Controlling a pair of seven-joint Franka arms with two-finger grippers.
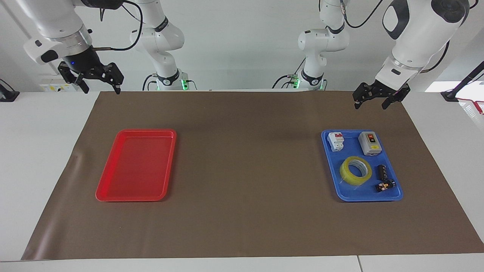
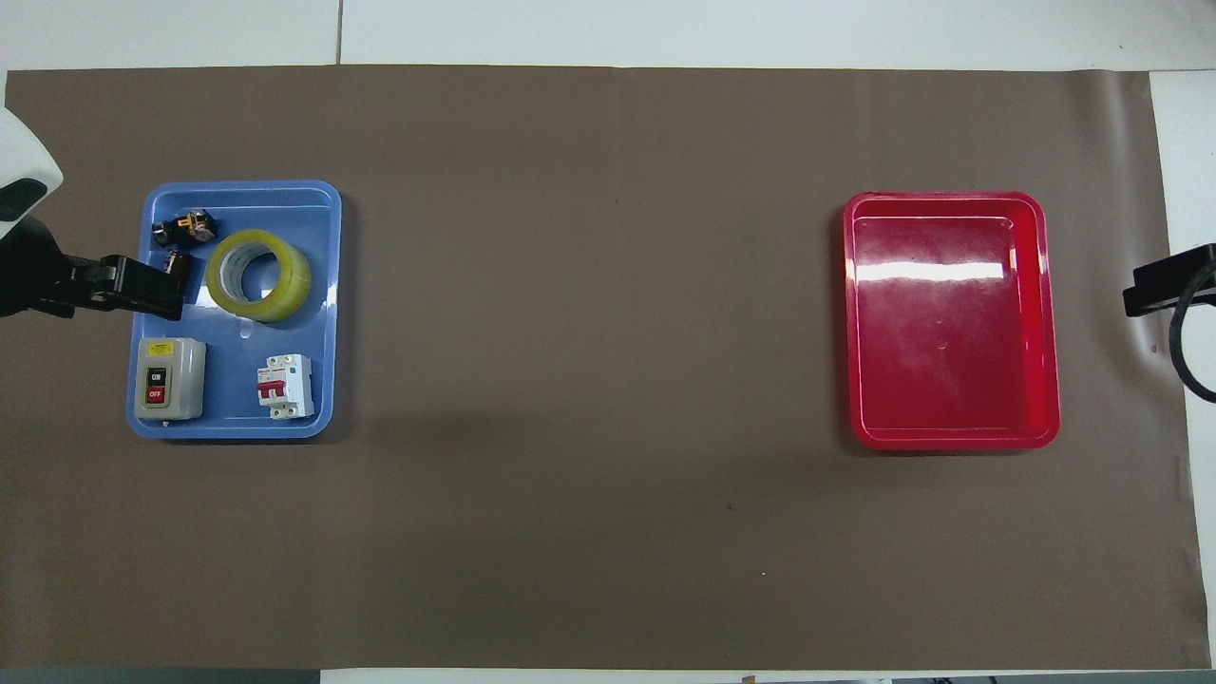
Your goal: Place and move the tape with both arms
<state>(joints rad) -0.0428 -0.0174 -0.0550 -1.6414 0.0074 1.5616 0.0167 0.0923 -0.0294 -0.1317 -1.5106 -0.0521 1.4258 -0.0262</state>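
The tape (image 1: 355,170), a yellow translucent roll with a white-grey core, lies flat in the blue tray (image 1: 368,198) toward the left arm's end of the table. It also shows in the overhead view (image 2: 258,275), inside the same tray (image 2: 332,313). My left gripper (image 1: 370,104) is open and empty, up in the air over the brown mat by the blue tray. In the overhead view it (image 2: 152,290) covers the tray's outer rim. My right gripper (image 1: 102,90) is open and empty, raised near the middle of the mat's edge at the right arm's end, and shows at the overhead view's edge (image 2: 1167,285).
The blue tray also holds a grey on/off switch box (image 1: 369,143), a white circuit breaker (image 1: 335,141) and two small black parts (image 1: 382,172). An empty red tray (image 1: 136,166) lies toward the right arm's end. Two smaller white arms stand at the robots' edge.
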